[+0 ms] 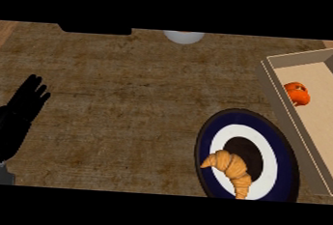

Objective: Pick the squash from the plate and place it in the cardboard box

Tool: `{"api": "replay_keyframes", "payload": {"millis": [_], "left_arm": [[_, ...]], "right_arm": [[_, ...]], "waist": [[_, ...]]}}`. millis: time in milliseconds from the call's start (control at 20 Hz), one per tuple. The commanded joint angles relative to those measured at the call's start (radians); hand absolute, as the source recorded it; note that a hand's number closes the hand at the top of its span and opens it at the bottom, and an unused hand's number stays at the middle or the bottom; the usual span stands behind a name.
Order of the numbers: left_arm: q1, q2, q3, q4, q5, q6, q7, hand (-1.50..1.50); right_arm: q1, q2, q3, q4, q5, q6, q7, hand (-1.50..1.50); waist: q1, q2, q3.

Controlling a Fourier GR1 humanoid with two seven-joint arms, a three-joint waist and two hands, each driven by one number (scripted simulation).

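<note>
Squash (297, 93) lies in cardboard box (332, 144) at worktop's right edge; left hand (16, 117), fingers straight, empty, rests well apart at left edge.

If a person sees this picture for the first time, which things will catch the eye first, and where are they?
The eye goes first to the bright orange squash lying inside the cardboard box at the right edge. Next comes the dark blue and white plate at the lower right, with a golden croissant on it. At the left, the black left hand rests open, fingers up.
</note>
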Motion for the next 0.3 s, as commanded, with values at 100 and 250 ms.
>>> {"api": "replay_keyframes", "payload": {"millis": [100,250], "left_arm": [[0.049,-0.025,-0.014,-0.017,-0.002,-0.014,-0.017,0.0],[-0.012,-0.039,-0.036,0.014,-0.047,0.025,-0.027,0.0]], "right_arm": [[0.158,-0.018,-0.065,-0.065,-0.136,0.085,-0.057,-1.5],[0.128,-0.098,-0.047,0.067,-0.136,0.057,-0.106,-1.5]], "waist": [[0.004,0.001,0.0],[0.007,0.002,0.0]]}}
